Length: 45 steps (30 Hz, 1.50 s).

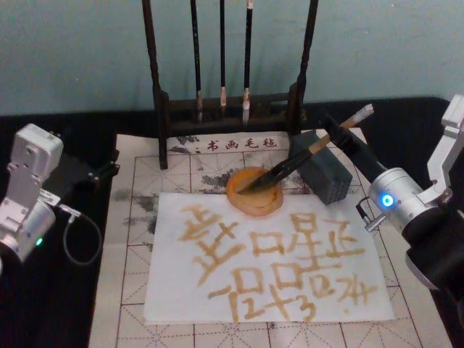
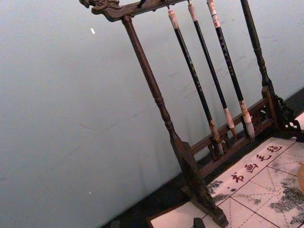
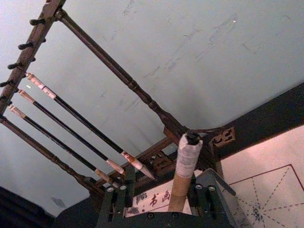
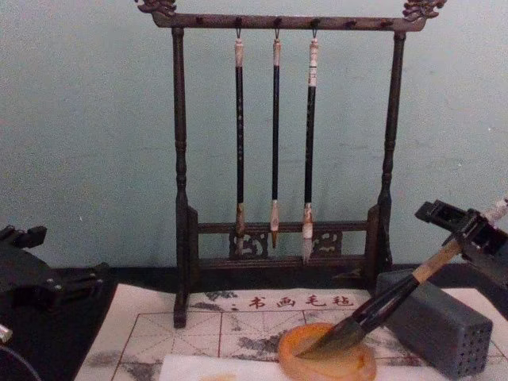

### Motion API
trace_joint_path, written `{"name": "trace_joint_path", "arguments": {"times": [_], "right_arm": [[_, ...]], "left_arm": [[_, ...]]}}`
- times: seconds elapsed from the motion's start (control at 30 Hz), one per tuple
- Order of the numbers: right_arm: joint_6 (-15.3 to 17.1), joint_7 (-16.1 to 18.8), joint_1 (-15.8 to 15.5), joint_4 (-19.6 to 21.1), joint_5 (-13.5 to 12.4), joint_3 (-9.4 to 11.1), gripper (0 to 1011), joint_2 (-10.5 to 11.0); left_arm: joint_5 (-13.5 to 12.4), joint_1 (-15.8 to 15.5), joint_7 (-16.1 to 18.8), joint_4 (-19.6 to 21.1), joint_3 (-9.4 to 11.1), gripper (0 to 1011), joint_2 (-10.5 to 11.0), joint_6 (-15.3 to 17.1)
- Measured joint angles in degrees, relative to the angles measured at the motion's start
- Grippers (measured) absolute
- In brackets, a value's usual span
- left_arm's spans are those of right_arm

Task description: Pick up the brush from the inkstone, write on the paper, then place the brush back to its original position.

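1. The right gripper [image 1: 341, 135] reaches in from the right, its jaws open around the tan handle of the brush [image 1: 293, 164]
2. The brush slants down to the left, its dark tip resting in the inkstone [image 1: 254, 191]
3. The inkstone sits at the far edge of the paper [image 1: 264, 272], which carries amber strokes and lies on the felt mat [image 1: 127, 290]
4. A grey block [image 1: 328, 174] stands just right of the inkstone
5. The brush rack [image 4: 278, 151] stands at the far side with three thin brushes [image 4: 275, 143] hanging
6. The left gripper [image 1: 101, 172] is parked at the left, off the mat; its jaws are open
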State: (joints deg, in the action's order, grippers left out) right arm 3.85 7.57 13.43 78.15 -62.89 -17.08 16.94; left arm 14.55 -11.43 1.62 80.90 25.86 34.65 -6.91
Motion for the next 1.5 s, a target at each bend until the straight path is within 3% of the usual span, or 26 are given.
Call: {"name": "trace_joint_path", "arguments": {"times": [0.4,0.87,1.5], "right_arm": [[0.0,0.0,0.0,0.0,0.0,0.0,1002,0.0],[0.1,0.2,0.2,-0.2,-0.5,0.1,1000,0.0],[1.5,0.3,5.5,-6.7,-0.3,-1.0,1000,-1.0]], "left_arm": [[0.0,0.0,0.0,0.0,0.0,1001,0.0,0.0],[0.0,0.0,0.0,0.0,0.0,1001,0.0,0.0],[0.0,0.0,0.0,0.0,0.0,1001,0.0,0.0]]}}
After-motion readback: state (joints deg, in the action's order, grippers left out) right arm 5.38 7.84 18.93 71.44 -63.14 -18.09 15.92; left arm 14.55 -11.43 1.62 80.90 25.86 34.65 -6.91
